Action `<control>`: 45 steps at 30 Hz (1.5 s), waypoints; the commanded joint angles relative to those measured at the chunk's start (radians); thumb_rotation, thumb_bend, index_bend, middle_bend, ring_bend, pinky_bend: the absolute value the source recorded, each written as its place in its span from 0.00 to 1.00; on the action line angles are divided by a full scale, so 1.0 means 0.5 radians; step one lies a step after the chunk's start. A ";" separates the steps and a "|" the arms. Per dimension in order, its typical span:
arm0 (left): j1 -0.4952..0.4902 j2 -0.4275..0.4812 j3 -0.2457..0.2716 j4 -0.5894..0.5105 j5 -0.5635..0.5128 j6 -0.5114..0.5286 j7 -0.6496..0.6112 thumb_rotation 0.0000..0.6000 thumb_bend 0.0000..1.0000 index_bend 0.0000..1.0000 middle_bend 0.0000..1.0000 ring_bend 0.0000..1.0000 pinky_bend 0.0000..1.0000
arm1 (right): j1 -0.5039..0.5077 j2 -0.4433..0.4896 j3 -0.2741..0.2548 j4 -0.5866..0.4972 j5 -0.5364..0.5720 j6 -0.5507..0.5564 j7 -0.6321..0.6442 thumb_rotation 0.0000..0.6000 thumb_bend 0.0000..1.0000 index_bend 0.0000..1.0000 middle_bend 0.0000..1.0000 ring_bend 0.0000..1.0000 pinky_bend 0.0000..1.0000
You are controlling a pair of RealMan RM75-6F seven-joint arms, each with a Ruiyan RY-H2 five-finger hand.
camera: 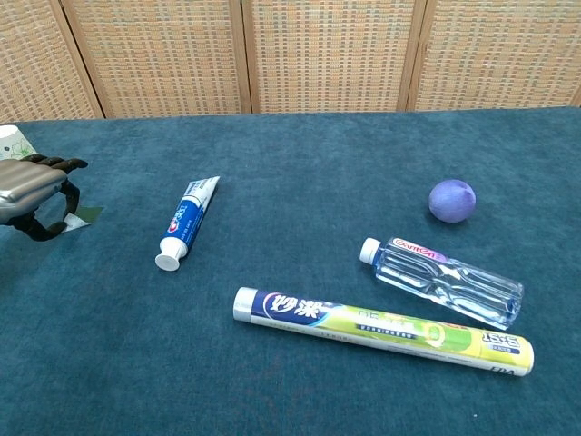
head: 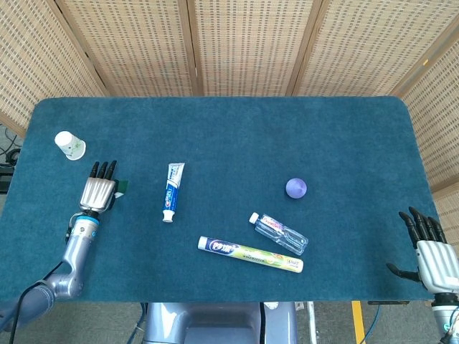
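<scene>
The left hand hovers low near the left edge of the worktop, palm down, fingers pointing toward the far edge. In the chest view its fingers curl down and the thumb hooks under them, and a small green card with a white patch shows at the thumb's tip; whether the hand pinches the card or only hangs over it cannot be told from either view. In the head view the same card peeks out at the hand's inner side, lying on or just above the blue cloth. A white paper cup stands upside down near the far left corner, beyond the hand and apart from it. A blue-and-white toothpaste tube lies to the inside of the left hand, well apart from it, its cap toward the near edge. Toward the near edge, about mid-worktop, a long yellow-green tube lies nearly parallel to that edge, and a small clear water bottle lies on its side just beyond it, white cap pointing left. A purple ball sits further back, to the right of centre. The right hand hangs above the worktop's near right corner, its fingers spread apart and holding nothing. Woven cane screens stand behind the far edge.
</scene>
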 commanded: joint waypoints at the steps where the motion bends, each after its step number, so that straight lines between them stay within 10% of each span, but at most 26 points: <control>1: -0.016 -0.007 -0.016 0.017 0.019 0.019 -0.021 1.00 0.49 0.59 0.00 0.00 0.00 | 0.000 -0.001 -0.001 0.001 -0.001 -0.001 -0.002 1.00 0.14 0.00 0.00 0.00 0.00; 25: -0.204 -0.013 -0.317 0.179 -0.122 0.069 -0.123 1.00 0.48 0.59 0.00 0.00 0.00 | 0.004 -0.002 0.005 0.012 0.021 -0.015 0.002 1.00 0.14 0.00 0.00 0.00 0.00; 34: -0.019 0.294 -0.289 -0.445 0.061 0.472 -0.275 1.00 0.35 0.37 0.00 0.00 0.00 | 0.004 -0.004 0.004 0.009 0.016 -0.011 -0.012 1.00 0.14 0.00 0.00 0.00 0.00; 45: 0.415 0.827 -0.003 -1.534 0.159 0.852 0.034 1.00 0.22 0.09 0.00 0.00 0.00 | -0.014 0.006 0.017 -0.009 0.017 0.037 -0.026 1.00 0.14 0.00 0.00 0.00 0.00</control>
